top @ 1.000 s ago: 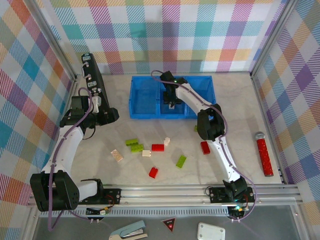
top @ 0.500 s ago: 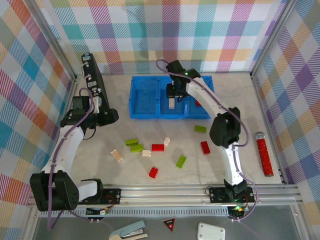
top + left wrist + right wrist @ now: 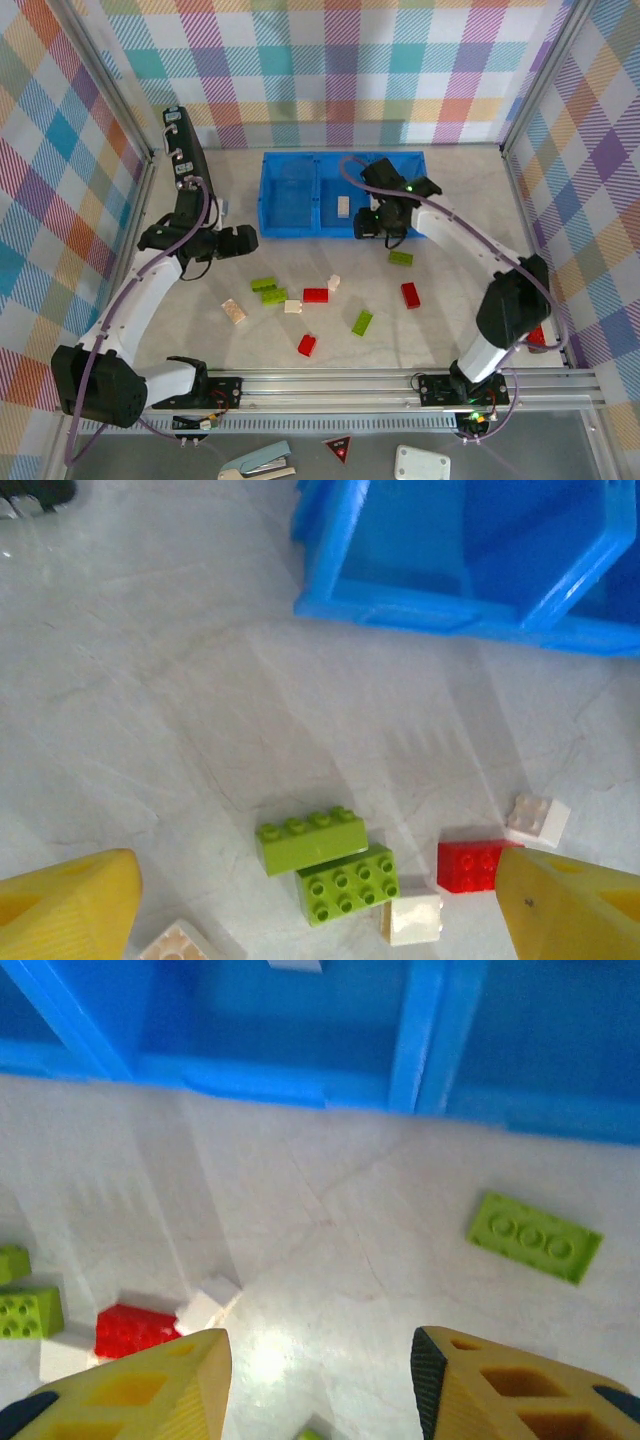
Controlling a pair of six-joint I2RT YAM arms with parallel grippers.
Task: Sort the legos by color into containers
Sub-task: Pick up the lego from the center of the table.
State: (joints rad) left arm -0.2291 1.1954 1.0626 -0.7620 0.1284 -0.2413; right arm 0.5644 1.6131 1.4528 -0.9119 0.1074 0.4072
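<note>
The blue tray point(image 3: 290, 228) stands at the back of the table, and a cream lego point(image 3: 343, 206) lies in its middle compartment. Loose legos are scattered in front: two lime ones point(image 3: 268, 290) side by side, a red one point(image 3: 315, 295), cream ones point(image 3: 233, 311), a lime one point(image 3: 400, 258) and another red point(image 3: 410, 295). My left gripper point(image 3: 243, 240) hovers open, left of the tray's near corner; its wrist view shows the lime pair point(image 3: 310, 840), a red lego point(image 3: 475, 865) and the tray point(image 3: 400, 605). My right gripper point(image 3: 385, 228) hangs open and empty over the tray's near wall point(image 3: 300, 1080), with a flat lime lego point(image 3: 533, 1237) to its right.
A black upright device point(image 3: 185, 160) leans at the back left by the wall. A red glittery cylinder point(image 3: 541, 337) lies at the right, partly behind my right arm. A stapler point(image 3: 255, 462) and a white block point(image 3: 420, 462) sit below the front rail.
My right gripper has pulled back out of the middle compartment to the tray's near side, leaving the cream lego inside. My left gripper has swung right, away from the black device, and narrowed slightly.
</note>
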